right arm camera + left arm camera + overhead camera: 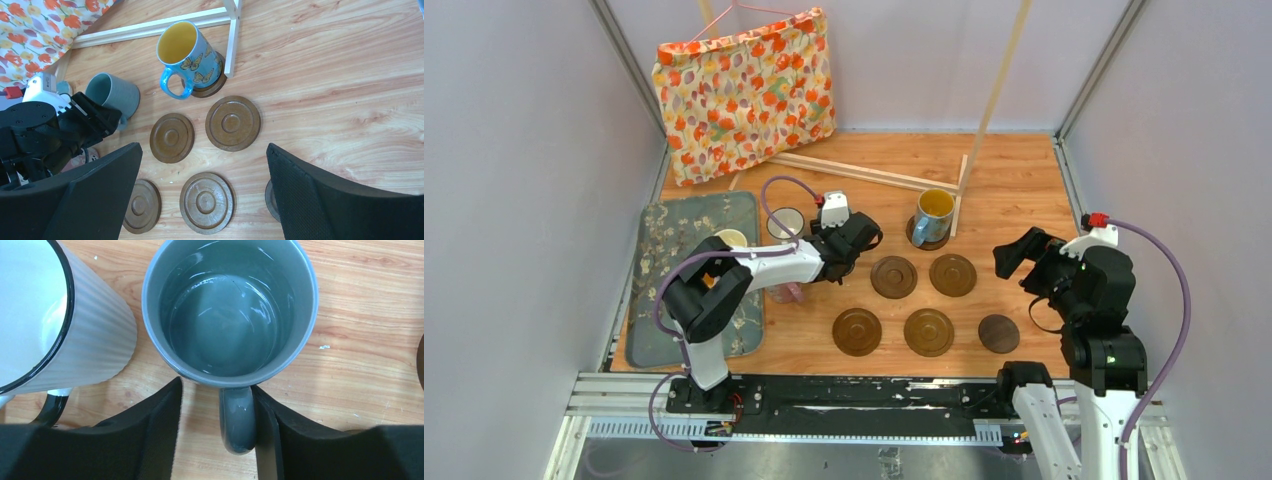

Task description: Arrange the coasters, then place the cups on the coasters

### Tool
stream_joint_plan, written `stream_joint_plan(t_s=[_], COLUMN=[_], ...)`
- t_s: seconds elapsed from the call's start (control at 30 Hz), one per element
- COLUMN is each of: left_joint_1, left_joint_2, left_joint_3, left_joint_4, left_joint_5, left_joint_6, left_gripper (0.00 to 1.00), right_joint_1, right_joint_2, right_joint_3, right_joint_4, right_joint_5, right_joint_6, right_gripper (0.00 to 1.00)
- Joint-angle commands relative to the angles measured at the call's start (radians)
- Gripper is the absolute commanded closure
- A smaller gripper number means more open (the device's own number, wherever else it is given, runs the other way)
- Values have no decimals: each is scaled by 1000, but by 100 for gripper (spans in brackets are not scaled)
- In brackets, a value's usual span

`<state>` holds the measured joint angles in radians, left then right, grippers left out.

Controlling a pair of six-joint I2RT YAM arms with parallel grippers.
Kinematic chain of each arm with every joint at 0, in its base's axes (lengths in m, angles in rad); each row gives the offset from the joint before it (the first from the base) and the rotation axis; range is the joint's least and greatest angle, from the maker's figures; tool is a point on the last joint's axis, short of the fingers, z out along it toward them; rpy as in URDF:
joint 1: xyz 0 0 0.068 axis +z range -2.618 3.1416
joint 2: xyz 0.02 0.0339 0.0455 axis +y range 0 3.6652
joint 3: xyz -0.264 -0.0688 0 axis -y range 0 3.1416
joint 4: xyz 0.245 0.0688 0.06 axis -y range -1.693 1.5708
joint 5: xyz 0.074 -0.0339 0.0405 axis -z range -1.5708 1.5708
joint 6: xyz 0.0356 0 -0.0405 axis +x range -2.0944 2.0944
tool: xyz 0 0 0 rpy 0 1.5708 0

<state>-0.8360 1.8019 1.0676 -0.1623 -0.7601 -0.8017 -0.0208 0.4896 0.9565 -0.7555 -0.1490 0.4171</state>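
A grey-blue cup stands on the wood beside a white ribbed cup with a dark rim. My left gripper straddles the grey-blue cup's handle: the right finger touches it and a gap shows on the left. A blue butterfly cup sits on one coaster. Several bare brown coasters lie in two rows. My right gripper hovers open over the right side of them, holding nothing.
A grey floral mat lies at the left with a cream cup on it. A pink cup stands under the left arm. A flowered bag and a wooden frame are at the back.
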Motion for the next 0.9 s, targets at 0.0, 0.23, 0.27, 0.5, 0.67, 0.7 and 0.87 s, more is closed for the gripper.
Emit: stream_joint_plan(t_s=[0.0,0.23,0.27,0.5,0.67,0.7,0.87], left_joint_1=[11,12,12,12,8,6,-19], left_joint_2=[5,19,16,-47,-116,-131,-208], left_joint_3=[-11,-5,-6,-45,-82,-88,-132], left_joint_4=[53,84,88,131,158,158,199], left_joint_5=[-13,-3,0,39,93,98,97], left_joint_6=[36,110,121,211,312,335,411], left_gripper=[49,69,70,100,100,100,100], right_joint_1=[16,16,15,15,15,15,15], right_joint_2=[-9,-13,-13,-13,-7,-6,2], right_joint_3=[-6,-8,-7,-9,-14,-18,-33], right_joint_4=[8,8,8,8,22,29,58], right_joint_5=[-6,-6,-5,-7,-7,-7,-15], right_joint_6=[-4,-5,-4,-5,-2,1,16], right_gripper=[0,0,0,0,0,0,0])
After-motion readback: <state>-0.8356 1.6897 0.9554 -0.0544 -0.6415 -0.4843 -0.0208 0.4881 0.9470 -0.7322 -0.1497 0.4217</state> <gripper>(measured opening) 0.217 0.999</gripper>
